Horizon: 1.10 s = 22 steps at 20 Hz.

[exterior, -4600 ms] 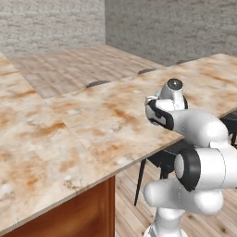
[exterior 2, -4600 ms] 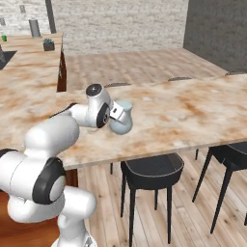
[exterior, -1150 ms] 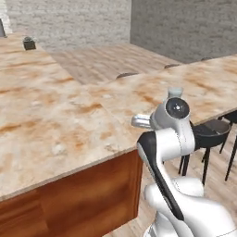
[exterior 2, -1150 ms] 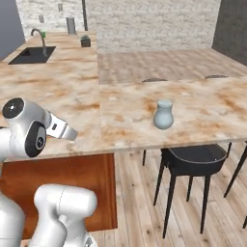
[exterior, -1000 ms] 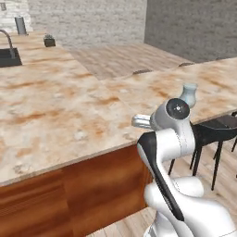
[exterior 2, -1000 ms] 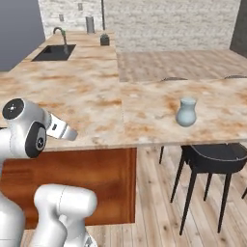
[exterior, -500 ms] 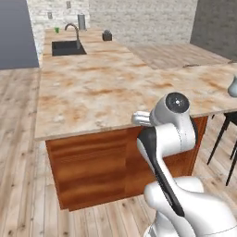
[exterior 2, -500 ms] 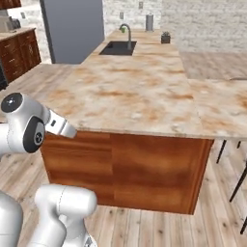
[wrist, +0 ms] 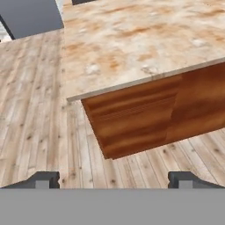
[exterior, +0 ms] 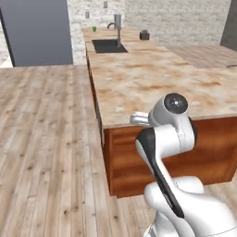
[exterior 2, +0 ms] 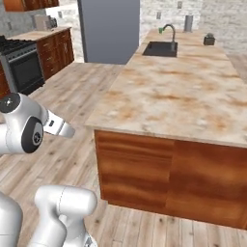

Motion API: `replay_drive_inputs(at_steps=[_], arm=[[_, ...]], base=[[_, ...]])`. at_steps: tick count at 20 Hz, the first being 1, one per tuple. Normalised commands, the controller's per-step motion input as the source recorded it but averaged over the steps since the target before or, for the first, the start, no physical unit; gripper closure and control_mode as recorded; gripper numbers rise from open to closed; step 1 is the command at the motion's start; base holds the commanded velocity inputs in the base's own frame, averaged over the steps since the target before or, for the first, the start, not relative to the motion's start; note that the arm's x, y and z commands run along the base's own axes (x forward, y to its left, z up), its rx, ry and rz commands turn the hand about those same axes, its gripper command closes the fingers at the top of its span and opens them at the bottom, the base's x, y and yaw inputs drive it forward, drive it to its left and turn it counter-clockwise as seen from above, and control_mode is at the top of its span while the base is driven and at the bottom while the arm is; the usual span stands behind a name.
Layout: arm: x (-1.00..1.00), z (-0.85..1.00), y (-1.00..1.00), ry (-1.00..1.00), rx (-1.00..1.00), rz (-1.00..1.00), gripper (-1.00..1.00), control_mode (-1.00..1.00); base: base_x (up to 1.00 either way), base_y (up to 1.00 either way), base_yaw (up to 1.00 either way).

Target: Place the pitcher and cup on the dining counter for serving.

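Left base view: plank floor (exterior: 46,139) is taking up most of the frame, w/ a grey fridge (exterior: 39,30) standing at the far wall. Marble surface (exterior: 152,78) w/ brown wood side is running back to a dark sink (exterior: 107,45) & faucet (exterior: 116,25); a small dark box (exterior: 144,34) is sitting beyond it. Green cup (exterior: 94,28) is standing at the far end of that surface, left of the faucet. Right base view: black stove (exterior 2: 19,67) is sitting far left. Hand view: tool (wrist: 114,179) is hanging spread wide, fingertips (wrist: 44,179) apart, pinching nothing, above the floor near the surface's corner.
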Motion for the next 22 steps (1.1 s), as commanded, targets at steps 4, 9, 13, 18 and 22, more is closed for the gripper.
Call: replay_drive_inputs(at_steps=[4, 9, 13, 18, 22], arm=[[0.0, 0.0, 0.0, 0.0, 0.0, 0.0, -1.0, 1.0], [0.0, 0.0, 0.0, 0.0, 0.0, 0.0, -1.0, 1.0], [0.0, 0.0, 0.0, 0.0, 0.0, 0.0, -1.0, 1.0], [0.0, 0.0, 0.0, 0.0, 0.0, 0.0, -1.0, 1.0], [0.0, 0.0, 0.0, 0.0, 0.0, 0.0, -1.0, 1.0]], base=[[0.52, 1.0, 0.05], [0.99, 1.0, -0.03], [1.0, 1.0, -0.25], [1.0, 0.95, -0.29], [1.0, 0.92, -0.29]])
